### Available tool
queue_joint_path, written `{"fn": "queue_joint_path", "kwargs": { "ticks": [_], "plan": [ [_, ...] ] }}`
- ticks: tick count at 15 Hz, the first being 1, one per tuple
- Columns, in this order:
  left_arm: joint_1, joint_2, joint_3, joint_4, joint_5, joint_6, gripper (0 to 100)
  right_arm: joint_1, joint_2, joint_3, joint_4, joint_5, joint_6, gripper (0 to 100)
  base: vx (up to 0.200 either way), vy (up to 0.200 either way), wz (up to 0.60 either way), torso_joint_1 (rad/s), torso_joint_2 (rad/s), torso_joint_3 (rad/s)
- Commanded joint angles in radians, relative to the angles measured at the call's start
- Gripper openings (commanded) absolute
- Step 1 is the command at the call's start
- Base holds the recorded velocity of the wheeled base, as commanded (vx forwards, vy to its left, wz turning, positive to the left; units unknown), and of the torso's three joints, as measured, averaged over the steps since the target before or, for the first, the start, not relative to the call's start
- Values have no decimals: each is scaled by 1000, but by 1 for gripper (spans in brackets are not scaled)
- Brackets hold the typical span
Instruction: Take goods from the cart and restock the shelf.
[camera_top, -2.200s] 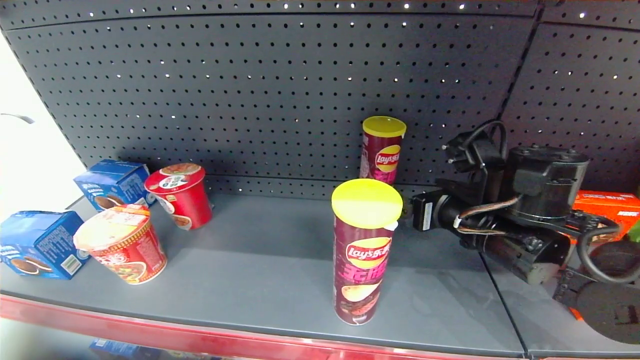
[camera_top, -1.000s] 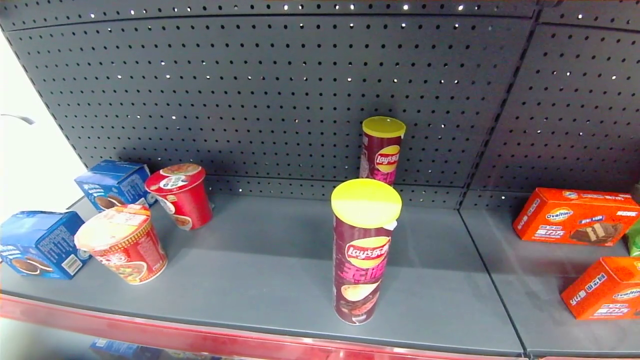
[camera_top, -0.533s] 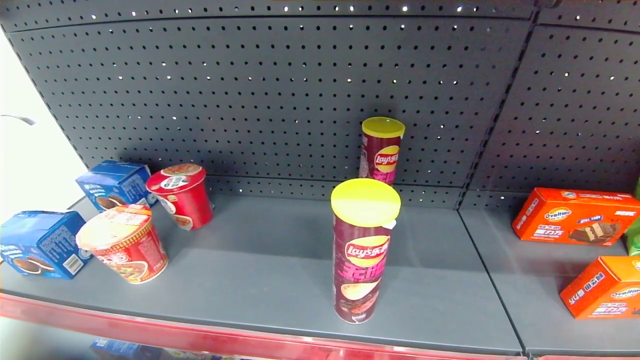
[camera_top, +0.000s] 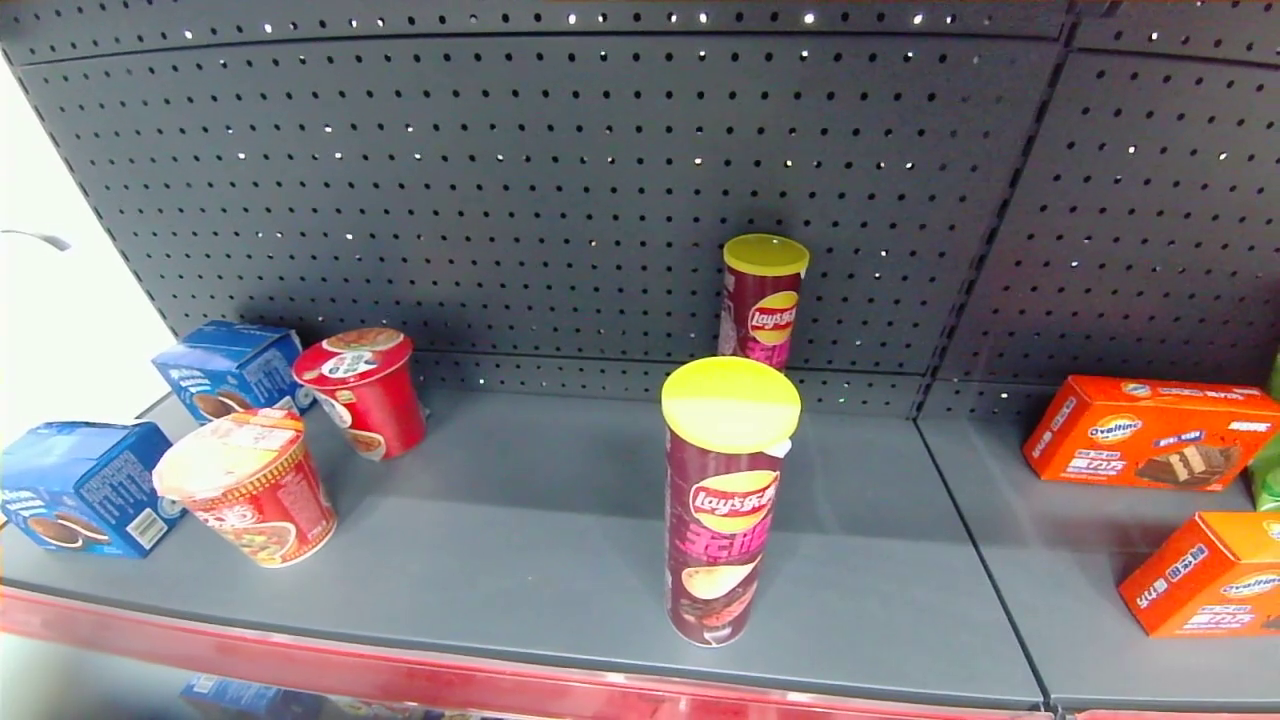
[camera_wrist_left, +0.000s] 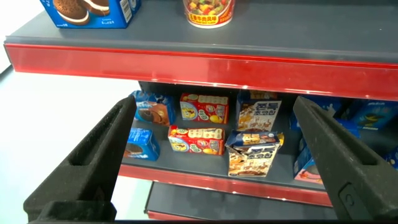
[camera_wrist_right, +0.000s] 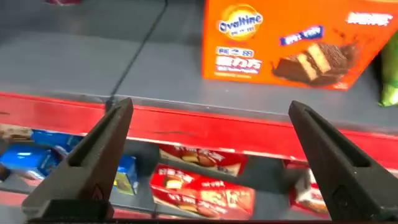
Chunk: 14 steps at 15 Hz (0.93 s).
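Note:
Two maroon chip cans with yellow lids stand upright on the grey shelf (camera_top: 520, 540): one near the front (camera_top: 728, 500), one at the back panel (camera_top: 764, 300). My left gripper (camera_wrist_left: 217, 158) is open with nothing between its fingers; it hangs in front of the shelf's red front edge (camera_wrist_left: 199, 62), facing the lower shelf. My right gripper (camera_wrist_right: 211, 155) is also open and holds nothing; it is in front of the red edge (camera_wrist_right: 205, 127), below an orange box (camera_wrist_right: 292, 40).
Two red noodle cups (camera_top: 245, 485) (camera_top: 362, 390) and two blue cookie boxes (camera_top: 75, 485) (camera_top: 225, 365) stand at the shelf's left. Orange boxes (camera_top: 1150, 430) (camera_top: 1205, 575) lie on the right section. Several snack boxes (camera_wrist_left: 202, 124) fill the lower shelf.
The right arm, which reached in beside the chip cans 2.2 s ago, has withdrawn from the head view. The cans have not moved. The camera has shifted slightly.

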Motion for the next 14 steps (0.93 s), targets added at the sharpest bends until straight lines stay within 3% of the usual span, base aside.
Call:
{"fn": "queue_joint_path", "kwargs": {
  "ticks": [1, 2, 3, 4, 5, 8, 14],
  "plan": [
    [2, 2, 0, 0, 0, 0, 100, -13, -45, -12, 27, 32, 1, 100, 0, 0, 0, 0, 0, 0],
    [2, 2, 0, 0, 0, 0, 100, -13, -45, -12, 27, 32, 1, 100, 0, 0, 0, 0, 0, 0],
    [0, 2, 0, 0, 0, 0, 100, -13, -46, -10, 16, -56, 12, 100, 0, 0, 0, 0, 0, 0],
    [0, 2, 0, 0, 0, 0, 100, -12, -48, 4, -21, -220, 29, 100, 0, 0, 0, 0, 0, 0],
    [0, 2, 0, 0, 0, 0, 100, -12, -46, 4, -11, -257, 45, 100, 0, 0, 0, 0, 0, 0],
    [0, 2, 0, 0, 0, 0, 100, -13, -48, 4, 13, -103, 84, 100, 0, 0, 0, 0, 0, 0],
    [0, 2, 0, 0, 0, 0, 100, -13, -46, 4, 44, -85, 72, 100, 0, 0, 0, 0, 0, 0]
  ]
}}
